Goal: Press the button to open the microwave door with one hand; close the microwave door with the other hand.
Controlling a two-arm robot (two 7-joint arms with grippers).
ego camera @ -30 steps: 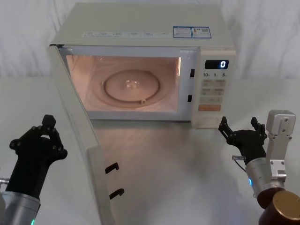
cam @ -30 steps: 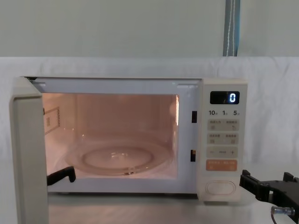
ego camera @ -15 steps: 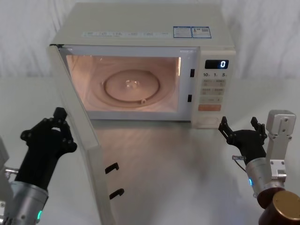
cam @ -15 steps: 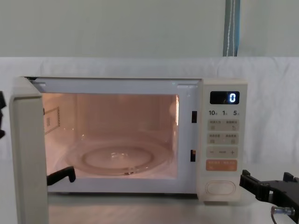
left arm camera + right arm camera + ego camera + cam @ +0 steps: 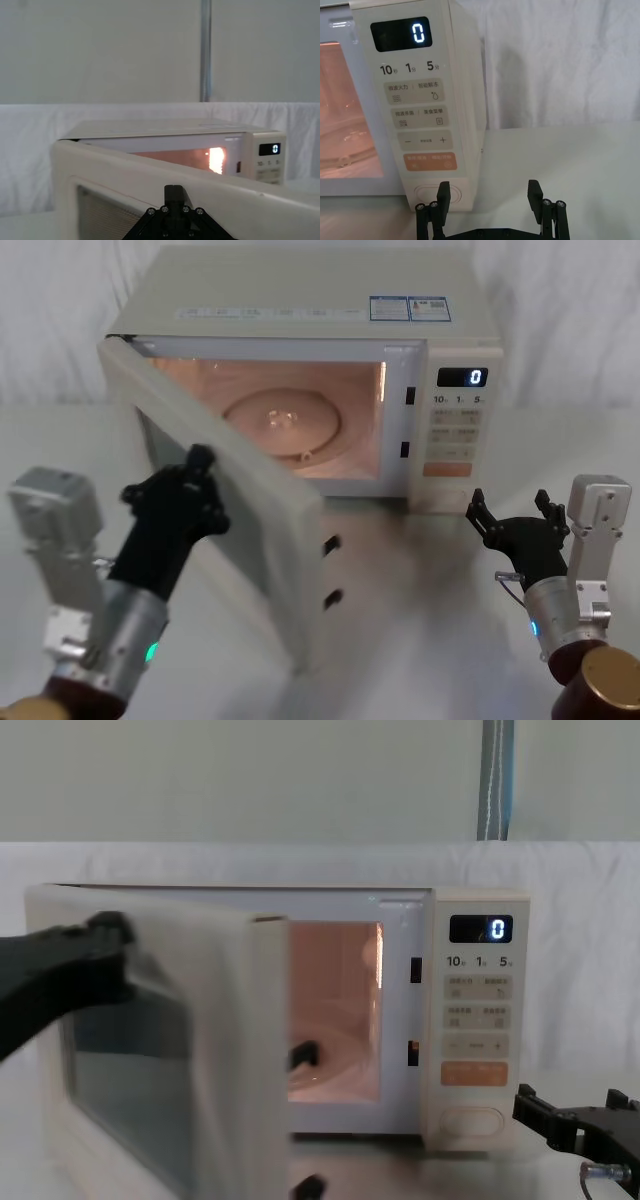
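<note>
The cream microwave door (image 5: pixel 255 495) stands about half open, swung out from its hinge on the left, with the lit cavity showing behind it. My left gripper (image 5: pixel 198 462) is shut, and its tip rests against the door's outer face near the window (image 5: pixel 120 1060); the same tip shows in the left wrist view (image 5: pixel 173 192). My right gripper (image 5: pixel 510 505) is open and hovers low in front of the control panel, a little short of it. The wide cream button (image 5: pixel 457 192) sits at the panel's bottom, just beyond the right gripper (image 5: pixel 489 192), untouched.
The microwave (image 5: pixel 300 290) stands on a white cloth-covered table (image 5: pixel 420 610) with a white backdrop behind. The display (image 5: pixel 482 929) reads 0. A glass turntable (image 5: pixel 290 420) lies inside the cavity. Two black latch hooks (image 5: pixel 332 542) stick out from the door's free edge.
My left gripper has moved forward and to the right against the door, and the door has swung from wide open to about half closed. The right gripper has stayed in place.
</note>
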